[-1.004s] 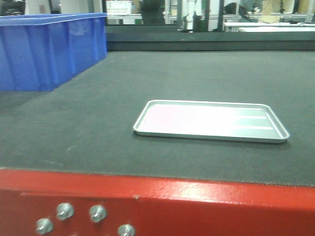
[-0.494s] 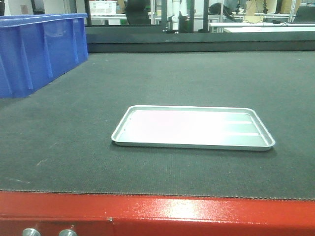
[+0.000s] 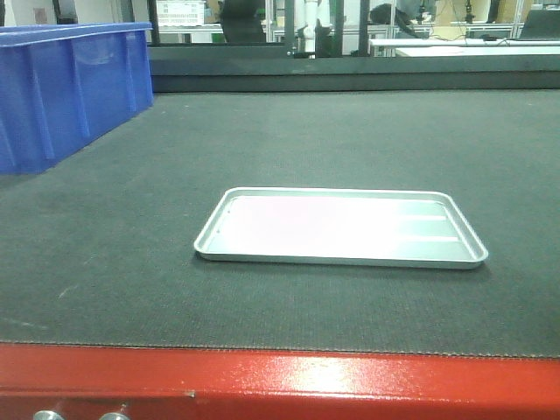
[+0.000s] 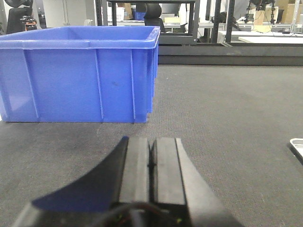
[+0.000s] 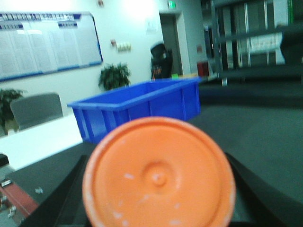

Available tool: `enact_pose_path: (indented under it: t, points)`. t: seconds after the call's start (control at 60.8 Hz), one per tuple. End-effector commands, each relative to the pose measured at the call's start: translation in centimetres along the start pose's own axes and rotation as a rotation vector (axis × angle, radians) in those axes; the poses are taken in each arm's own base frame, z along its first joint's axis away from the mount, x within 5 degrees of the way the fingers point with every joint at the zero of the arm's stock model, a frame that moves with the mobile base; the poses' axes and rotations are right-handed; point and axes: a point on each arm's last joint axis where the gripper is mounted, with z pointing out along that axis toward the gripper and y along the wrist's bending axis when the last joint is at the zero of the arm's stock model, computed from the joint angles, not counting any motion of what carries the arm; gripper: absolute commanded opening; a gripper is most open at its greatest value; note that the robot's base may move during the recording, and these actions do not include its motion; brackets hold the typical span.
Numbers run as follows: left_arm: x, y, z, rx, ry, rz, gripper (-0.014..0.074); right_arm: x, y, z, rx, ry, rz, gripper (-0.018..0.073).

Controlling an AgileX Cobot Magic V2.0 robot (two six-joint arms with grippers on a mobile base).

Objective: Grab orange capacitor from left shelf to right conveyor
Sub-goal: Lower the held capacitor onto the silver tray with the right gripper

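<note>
Two hands show in our wrist views: our left hand [image 4: 151, 153] hangs low over the dark conveyor belt [image 3: 131, 262] with its two black fingers [image 4: 137, 161] pressed flat together and nothing between them, facing a blue bin [image 4: 80, 75] that stands on the belt. Our right hand [image 5: 158, 189] is clamped on the orange capacitor [image 5: 158, 172], whose flat round end fills that view with a dark finger [image 5: 258, 189] at either side. A shallow metal tray [image 3: 341, 227] lies flat on the belt beyond its red frame [image 3: 289, 381], well apart from the bin.

Industrial workshop: red-framed conveyor belt [image 3: 350, 131], blue plastic bin [image 3: 70, 87], workbenches [image 3: 464, 45] behind.
</note>
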Motion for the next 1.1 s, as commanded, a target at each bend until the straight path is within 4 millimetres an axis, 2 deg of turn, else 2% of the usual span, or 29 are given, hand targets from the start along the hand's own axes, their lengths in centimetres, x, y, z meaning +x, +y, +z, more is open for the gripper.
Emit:
enact_pose_path:
  t: [0.0,0.148,0.313,0.428,0.543,0.658,0.774,1.086]
  points:
    - [-1.0,0.0,0.0,-0.003,-0.088,-0.005,-0.0105,-2.4,1.1,2.0,-0.055,-0.011,-0.01,0.0052]
    - [-1.0,0.0,0.0,-0.003,-0.088,-0.005,-0.0105,-4.0,1.6,7.1,-0.001,0.123,-0.029,0.0052]
    - [-1.0,0.0,0.0,-0.003,-0.088,-0.005,-0.0105,-4.1,1.7,13.5,0.052,0.269,-0.165,0.0052]
    - [-1.0,0.0,0.0,-0.003,-0.088,-0.005,-0.0105,-1.9,1.2,18.0,0.096,0.407,-0.269,0.0052]
    - [-1.0,0.0,0.0,-0.003,-0.088,-0.005,-0.0105,0.8,0.2,21.2,0.125,0.511,-0.276,0.0052]
    - [-1.0,0.0,0.0,-0.003,-0.088,-0.005,-0.0105,3.1,-1.4,23.2,0.12,0.549,-0.227,0.0052]
    - [-1.0,0.0,0.0,-0.003,-0.088,-0.005,-0.0105,4.2,-2.7,24.5,0.067,0.525,-0.181,0.0052]
    - [-1.0,0.0,0.0,-0.003,-0.088,-0.005,-0.0105,6.8,-6.5,26.0,0.025,0.504,-0.097,0.0052]
